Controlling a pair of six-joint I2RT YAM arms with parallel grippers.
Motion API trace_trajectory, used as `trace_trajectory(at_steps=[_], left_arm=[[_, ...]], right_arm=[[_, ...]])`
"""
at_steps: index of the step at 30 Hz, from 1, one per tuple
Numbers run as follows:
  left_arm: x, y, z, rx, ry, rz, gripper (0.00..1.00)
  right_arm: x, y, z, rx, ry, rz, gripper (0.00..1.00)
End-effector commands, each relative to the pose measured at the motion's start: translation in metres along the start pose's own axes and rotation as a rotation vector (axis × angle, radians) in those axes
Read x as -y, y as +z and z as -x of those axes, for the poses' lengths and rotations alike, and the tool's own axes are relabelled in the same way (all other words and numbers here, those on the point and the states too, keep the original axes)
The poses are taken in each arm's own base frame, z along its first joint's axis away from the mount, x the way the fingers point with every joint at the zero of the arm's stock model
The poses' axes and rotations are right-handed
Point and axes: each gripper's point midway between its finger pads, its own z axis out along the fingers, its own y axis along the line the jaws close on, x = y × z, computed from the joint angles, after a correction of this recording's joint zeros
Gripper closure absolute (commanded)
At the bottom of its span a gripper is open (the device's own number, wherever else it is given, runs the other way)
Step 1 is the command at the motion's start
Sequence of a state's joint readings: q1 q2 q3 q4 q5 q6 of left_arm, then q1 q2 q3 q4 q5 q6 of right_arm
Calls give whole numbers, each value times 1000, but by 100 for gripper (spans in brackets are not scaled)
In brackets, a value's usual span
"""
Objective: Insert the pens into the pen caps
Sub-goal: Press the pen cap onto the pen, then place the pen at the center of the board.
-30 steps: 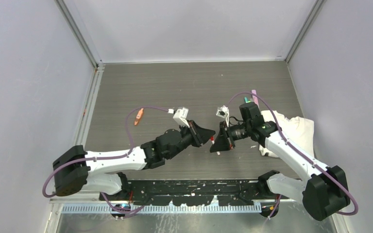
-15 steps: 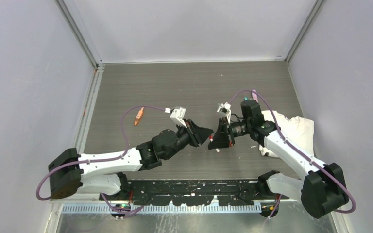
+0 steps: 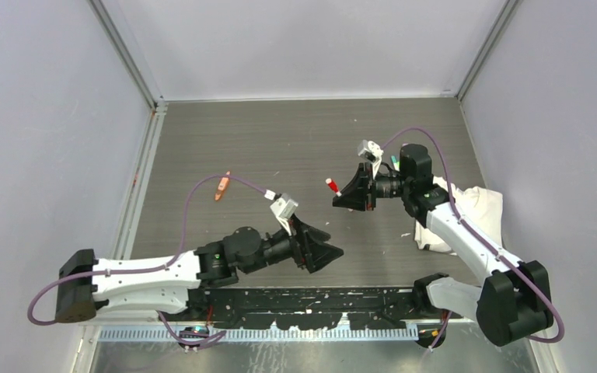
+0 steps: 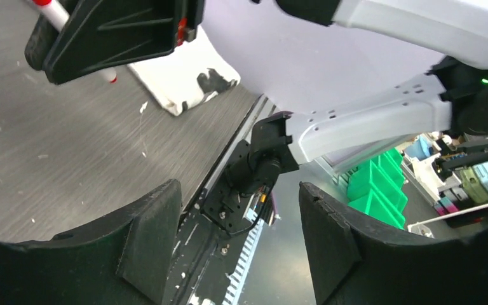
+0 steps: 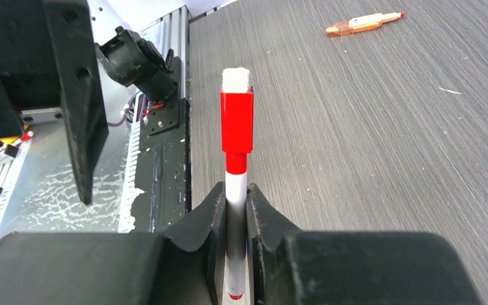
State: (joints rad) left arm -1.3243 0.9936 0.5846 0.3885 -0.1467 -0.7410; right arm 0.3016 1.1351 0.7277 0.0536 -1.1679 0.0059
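With my right gripper [image 5: 235, 210] clamped on the pen [image 5: 236, 184], its red cap [image 5: 236, 121] on, above mid-table [image 3: 280, 140], and my left gripper [image 4: 238, 216] apart and empty, I'd lower it flat beside the cloth [image 3: 474, 206] before releasing.

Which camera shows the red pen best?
The right wrist camera: the red pen stands big and close, pinched in the right gripper. The top camera shows it tiny; the left wrist camera catches just a bit.
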Motion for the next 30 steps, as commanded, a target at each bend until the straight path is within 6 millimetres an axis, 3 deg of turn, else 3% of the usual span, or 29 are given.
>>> trace_trajectory(at_steps=[1, 9, 19, 25, 30], left_arm=[[11, -21, 10, 33, 154, -100, 30], [-30, -51, -7, 152, 290, -96, 8], [-68, -41, -34, 88, 335, 25, 3], [-81, -33, -52, 45, 318, 55, 3], [-89, -29, -59, 31, 301, 79, 3]], right_arm=[[-4, -2, 29, 35, -130, 10, 99], [-23, -11, 13, -50, -229, 88, 99], [-14, -13, -8, -114, -284, 85, 95], [14, -16, -19, -185, -285, -18, 96], [75, -25, -26, -237, -164, -287, 96]])
